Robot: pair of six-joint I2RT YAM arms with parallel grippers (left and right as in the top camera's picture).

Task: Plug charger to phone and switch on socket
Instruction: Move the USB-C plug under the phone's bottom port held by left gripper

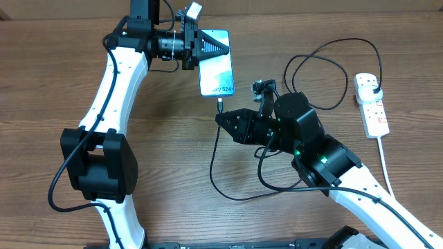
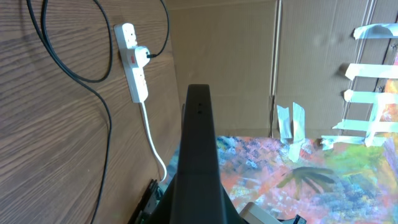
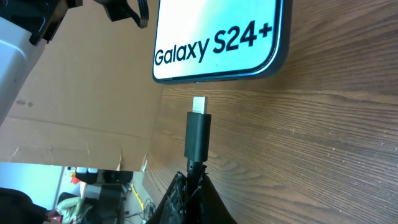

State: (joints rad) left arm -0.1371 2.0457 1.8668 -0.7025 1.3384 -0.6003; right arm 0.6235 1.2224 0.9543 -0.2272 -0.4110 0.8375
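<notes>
The phone point(image 1: 219, 75) is in my left gripper above the wooden table, screen up; its "Galaxy S24+" end point(image 3: 217, 43) faces my right gripper. My left gripper point(image 1: 220, 48) is shut, its tip over the phone's far half; in the left wrist view its fingers point(image 2: 199, 106) form one dark bar. My right gripper point(image 1: 220, 117) is shut on the charger point(image 3: 199, 134) just behind the connector. The metal tip point(image 3: 199, 103) points at the phone's short edge with a small gap. The socket point(image 1: 371, 104) lies at the right, with the charger's white plug point(image 1: 374, 89) in it.
The charger's black cable point(image 1: 325, 76) loops between the phone and the socket, and another loop point(image 1: 228, 187) trails below my right arm. The socket's white cord point(image 1: 386, 173) runs toward the front edge. A cardboard wall point(image 2: 224, 62) stands behind the table.
</notes>
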